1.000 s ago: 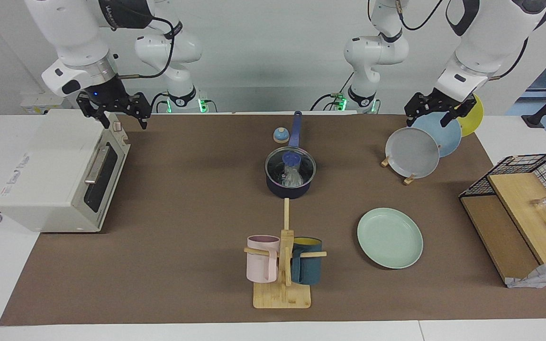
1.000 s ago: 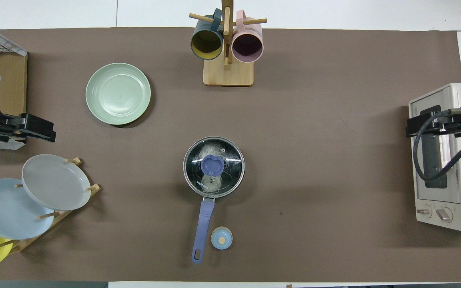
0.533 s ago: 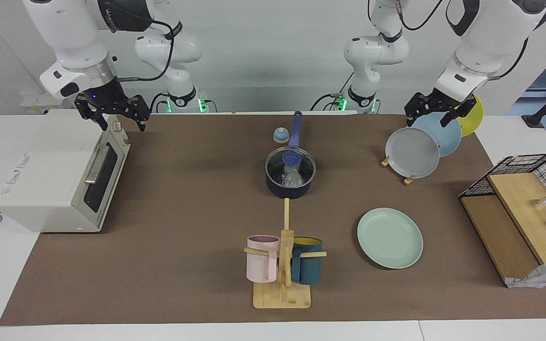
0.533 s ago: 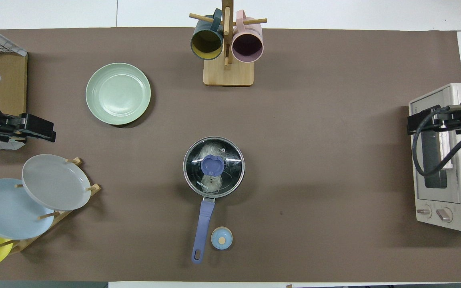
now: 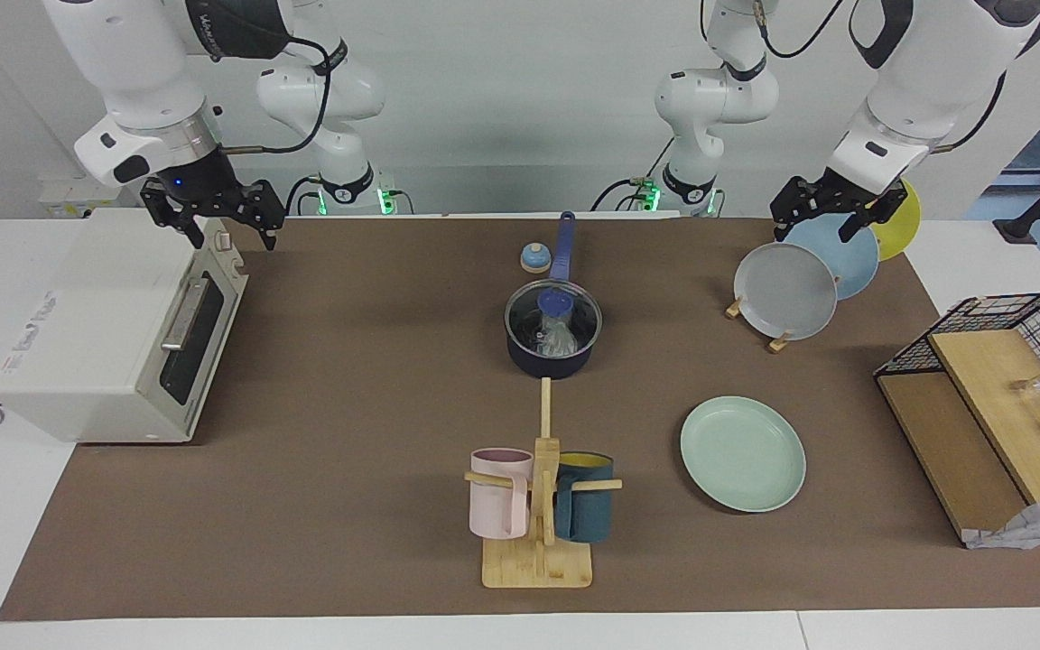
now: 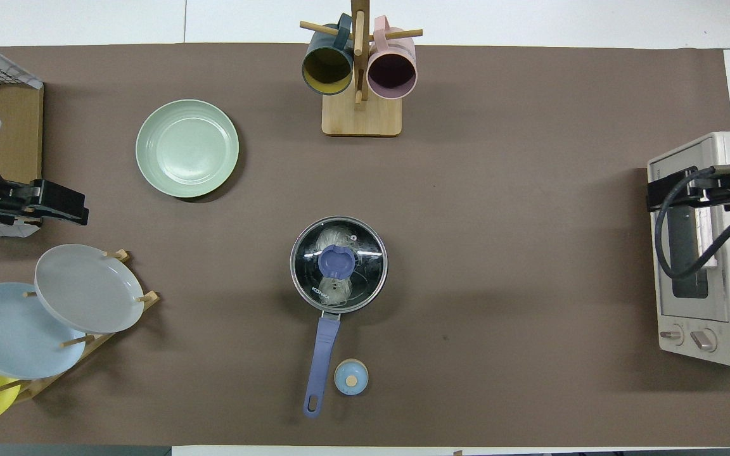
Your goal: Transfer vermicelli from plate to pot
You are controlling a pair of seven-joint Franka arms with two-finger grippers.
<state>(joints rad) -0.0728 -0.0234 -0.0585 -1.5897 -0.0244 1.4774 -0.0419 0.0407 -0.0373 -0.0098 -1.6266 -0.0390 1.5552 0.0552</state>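
The vermicelli lies inside the dark navy pot at the table's middle, seen through a glass lid with a blue knob. The pot's long blue handle points toward the robots. The mint-green plate has nothing on it; it sits farther from the robots than the pot, toward the left arm's end. My left gripper hangs open near the plate rack. My right gripper hangs open over the toaster oven's top edge. Neither holds anything.
A rack with grey, blue and yellow plates stands at the left arm's end, beside a wire-and-wood shelf. A white toaster oven fills the right arm's end. A mug tree stands farthest from the robots. A small blue bell sits by the handle.
The right gripper has barely moved. The left arm, the pot and the plate have not moved.
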